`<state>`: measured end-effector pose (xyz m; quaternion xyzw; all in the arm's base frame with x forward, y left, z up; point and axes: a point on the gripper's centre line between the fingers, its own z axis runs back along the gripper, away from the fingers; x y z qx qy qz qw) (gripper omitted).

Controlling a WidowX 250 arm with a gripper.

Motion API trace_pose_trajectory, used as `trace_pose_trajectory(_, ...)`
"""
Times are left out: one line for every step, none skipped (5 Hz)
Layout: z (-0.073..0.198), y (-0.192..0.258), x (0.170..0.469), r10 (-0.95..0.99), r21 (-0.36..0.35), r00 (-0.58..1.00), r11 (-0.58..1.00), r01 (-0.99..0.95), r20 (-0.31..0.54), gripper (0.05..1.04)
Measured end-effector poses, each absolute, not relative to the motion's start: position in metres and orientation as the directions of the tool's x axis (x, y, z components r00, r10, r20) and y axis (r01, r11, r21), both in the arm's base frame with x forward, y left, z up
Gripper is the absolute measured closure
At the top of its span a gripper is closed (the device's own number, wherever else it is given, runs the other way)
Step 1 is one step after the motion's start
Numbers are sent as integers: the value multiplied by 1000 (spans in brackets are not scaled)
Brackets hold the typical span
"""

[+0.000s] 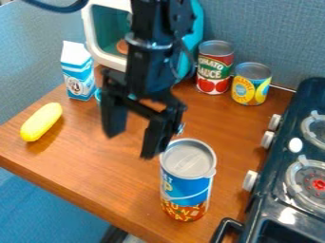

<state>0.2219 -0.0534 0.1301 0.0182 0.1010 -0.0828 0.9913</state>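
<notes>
The black gripper (131, 144) hangs over the middle of the wooden table, its two fingers spread apart with nothing between them. Just right of and below its right finger stands a tall can (185, 180) with a blue and orange label and a grey lid, upright near the table's front edge. A yellow, elongated object (41, 122) lies at the left. Behind the gripper to the left is a blue and white carton (77, 71), upright.
A microwave-like toy (105, 33) stands at the back behind the arm. A tomato sauce can (215, 67) and a shorter yellow can (251, 84) are at the back right. The dark stove (279, 190) with white knobs borders the wooden table (82, 161) on the right.
</notes>
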Motion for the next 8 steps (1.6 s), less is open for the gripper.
trace_pose_trajectory(129,-56,213,-141,43,957,987,156,-255,83)
trace_pose_trajectory(111,-62,205,-143,55,916,983,176,-376,83)
trace_pose_trajectory(88,-67,203,-191,11,881,976,217,-432,83)
trace_pose_trajectory(78,-72,204,-216,9,869,969,246,-446,83)
trace_pose_trajectory(75,-78,208,-254,-18,874,962,271,-415,83)
trace_pose_trajectory(73,-82,214,-254,-31,891,965,262,-376,83)
trace_pose_trajectory(77,-90,235,-223,-28,937,974,224,-270,83)
trace_pose_trajectory(73,-98,253,-110,-18,982,994,109,-153,83)
